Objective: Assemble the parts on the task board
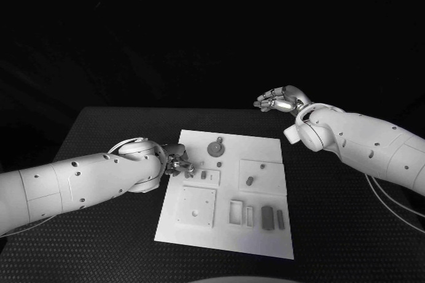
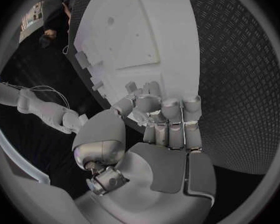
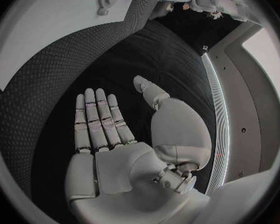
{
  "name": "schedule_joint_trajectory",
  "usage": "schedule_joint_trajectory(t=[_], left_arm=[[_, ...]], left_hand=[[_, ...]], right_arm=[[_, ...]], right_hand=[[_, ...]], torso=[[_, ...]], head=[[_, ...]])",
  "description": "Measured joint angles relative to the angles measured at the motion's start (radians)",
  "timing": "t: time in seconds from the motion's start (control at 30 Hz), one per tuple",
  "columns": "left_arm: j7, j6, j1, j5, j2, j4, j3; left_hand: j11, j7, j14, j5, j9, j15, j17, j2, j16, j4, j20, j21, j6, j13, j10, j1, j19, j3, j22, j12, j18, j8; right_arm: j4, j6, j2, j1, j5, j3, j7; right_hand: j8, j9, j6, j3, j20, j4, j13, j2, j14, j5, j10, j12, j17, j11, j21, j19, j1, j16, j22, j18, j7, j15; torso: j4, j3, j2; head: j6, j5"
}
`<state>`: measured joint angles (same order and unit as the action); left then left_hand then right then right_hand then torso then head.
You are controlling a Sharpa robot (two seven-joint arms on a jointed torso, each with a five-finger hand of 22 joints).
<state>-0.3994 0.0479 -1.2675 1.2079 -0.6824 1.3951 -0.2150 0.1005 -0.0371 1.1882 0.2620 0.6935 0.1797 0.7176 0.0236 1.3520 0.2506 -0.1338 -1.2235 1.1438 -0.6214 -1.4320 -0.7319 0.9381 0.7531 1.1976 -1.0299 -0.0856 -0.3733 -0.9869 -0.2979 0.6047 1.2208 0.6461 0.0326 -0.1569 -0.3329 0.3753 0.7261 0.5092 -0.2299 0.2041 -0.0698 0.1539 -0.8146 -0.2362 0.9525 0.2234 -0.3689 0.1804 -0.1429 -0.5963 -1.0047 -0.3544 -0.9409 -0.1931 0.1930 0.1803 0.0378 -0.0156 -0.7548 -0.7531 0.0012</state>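
The left hand (image 1: 177, 160) hung over the left edge of the task board (image 1: 266, 234), its fingers (image 2: 171, 119) curled down toward the plate. They seemed bent around something small, but whether a piece was really pinched between them could not be told. Just beside that hand, toward the board's middle, lay two small parts (image 1: 210, 170), and a round gear-like part (image 1: 216, 148) sat a little farther up toward the far edge. Further out, a short part (image 1: 250, 180) lay on a raised square near the right edge, and long narrow parts (image 1: 266, 218) rested near the front edge with their long axes running front to back.

The right hand (image 1: 282, 100) was held off the board altogether, above the table's far edge beyond the board's far right corner, flat and spread with nothing in it.

The left hand was much the nearer to the parts on the board's left side. The small pieces lay toward its fingertips, so the next pick probably fell to that hand.
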Motion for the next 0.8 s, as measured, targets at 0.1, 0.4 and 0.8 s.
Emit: schedule_joint_trajectory(t=[0.1,0.4,0.8], left_arm=[[0.0,-0.001,0.0,0.002,0.001,-0.001,0.0],[0.0,-0.004,0.0,0.004,0.003,-0.002,0.0],[-0.006,-0.015,-0.002,0.002,0.015,-0.01,0.0]], left_hand=[[0.0,0.0,0.0,-0.002,0.002,0.0,0.0,0.0,0.0,0.0,0.0,0.0,0.0,0.0,0.0,0.0,0.0,0.001,0.0,0.0,0.0,-0.001],[0.0,0.0,-0.002,-0.004,0.001,0.002,0.0,0.0,0.0,0.0,0.0,0.0,0.0,0.0,0.0,0.0,0.0,0.001,-0.001,0.0,0.0,-0.001],[0.001,0.001,-0.002,-0.026,-0.002,0.002,0.0,0.0,0.0,-0.01,0.0,0.0,0.001,0.005,-0.001,0.0,0.0,-0.008,-0.006,-0.004,0.0,-0.001]], right_arm=[[0.0,0.0,0.0,0.0,0.0,0.0,0.0],[0.0,0.0,0.0,0.0,0.0,0.0,0.0],[-0.001,0.0,0.001,0.0,0.0,0.0,0.0]], right_hand=[[0.0,0.0,0.0,0.0,0.0,0.0,0.0,0.0,0.0,0.0,0.0,0.0,0.0,0.0,0.0,0.0,0.0,0.0,-0.001,0.0,0.0,0.0],[0.0,-0.001,0.0,0.0,0.0,0.0,0.0,0.0,0.0,0.0,0.0,0.0,0.0,0.0,0.0,0.0,0.0,0.0,-0.001,0.0,0.0,0.0],[0.0,-0.001,0.0,0.0,0.0,0.0,0.0,0.0,0.0,0.0,0.0,0.0,0.001,0.0,0.0,0.0,0.0,0.0,-0.002,0.0,0.0,0.0]], torso=[[0.0,0.0,0.0],[0.0,0.0005,0.0],[-0.001,0.0006,0.0]], head=[[0.0,0.0],[0.001,0.0],[0.0,0.001]])
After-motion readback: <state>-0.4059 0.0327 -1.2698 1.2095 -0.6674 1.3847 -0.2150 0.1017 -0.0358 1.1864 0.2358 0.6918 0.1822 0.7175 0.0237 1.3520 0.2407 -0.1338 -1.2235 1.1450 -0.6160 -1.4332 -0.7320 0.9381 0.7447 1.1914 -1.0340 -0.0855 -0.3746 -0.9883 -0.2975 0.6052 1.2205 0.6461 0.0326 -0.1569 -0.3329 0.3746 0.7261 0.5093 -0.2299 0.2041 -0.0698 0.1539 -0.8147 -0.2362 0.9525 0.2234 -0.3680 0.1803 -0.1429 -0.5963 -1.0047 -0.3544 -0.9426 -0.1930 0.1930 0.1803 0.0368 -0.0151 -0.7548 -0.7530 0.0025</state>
